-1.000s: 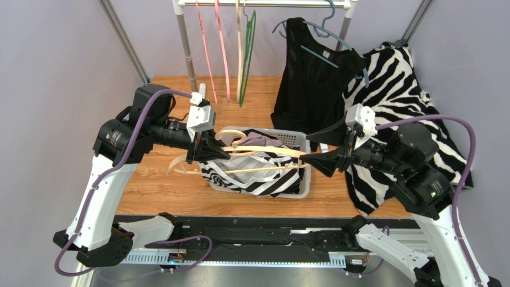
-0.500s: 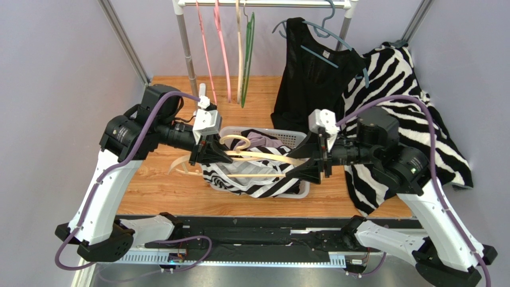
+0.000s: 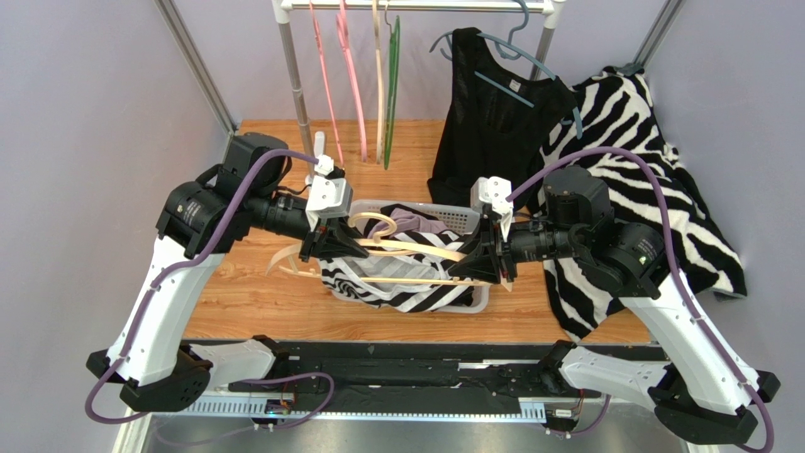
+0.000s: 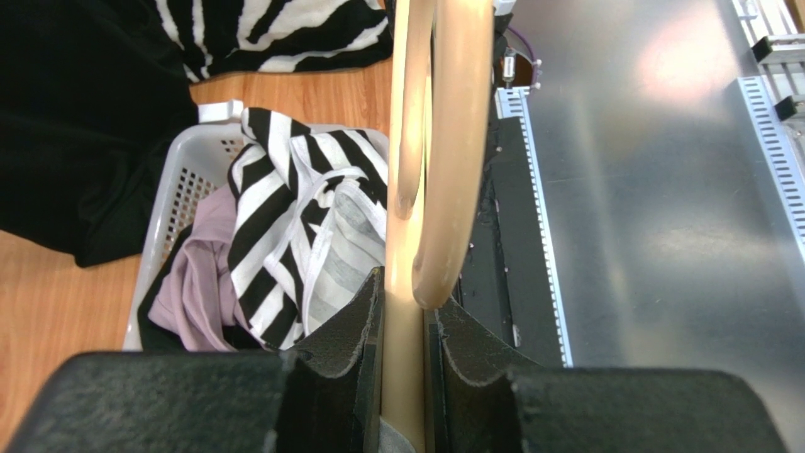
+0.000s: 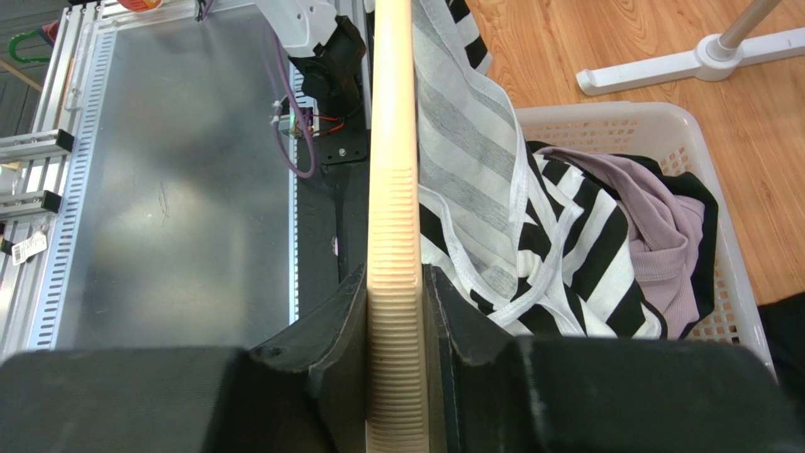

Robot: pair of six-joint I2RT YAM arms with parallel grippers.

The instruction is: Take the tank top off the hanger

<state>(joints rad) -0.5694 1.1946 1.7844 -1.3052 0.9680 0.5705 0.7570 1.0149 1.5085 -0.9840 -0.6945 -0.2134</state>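
A beige hanger (image 3: 416, 250) is held level over the white basket (image 3: 482, 300), one gripper near the middle and one near an end. My left gripper (image 3: 354, 247) is shut on the hanger's neck just below the hook (image 4: 444, 142). My right gripper (image 3: 470, 264) is shut on the ribbed arm end (image 5: 392, 189). The black-and-white striped tank top (image 3: 397, 283) hangs off the hanger and sags into the basket. In the right wrist view its white-edged strap (image 5: 491, 217) lies against the hanger arm. The left wrist view shows the striped cloth (image 4: 283, 217) beside the jaws.
A mauve garment (image 3: 416, 224) lies in the basket. The held hanger's other arm sticks out left of the basket. Behind stand a rack with coloured hangers (image 3: 359, 85), a black top on a teal hanger (image 3: 491, 123) and a zebra-print garment (image 3: 633, 142).
My right gripper has moved left to the hanger's arm end and closed on it. The left gripper has kept its hold and shifted slightly right.
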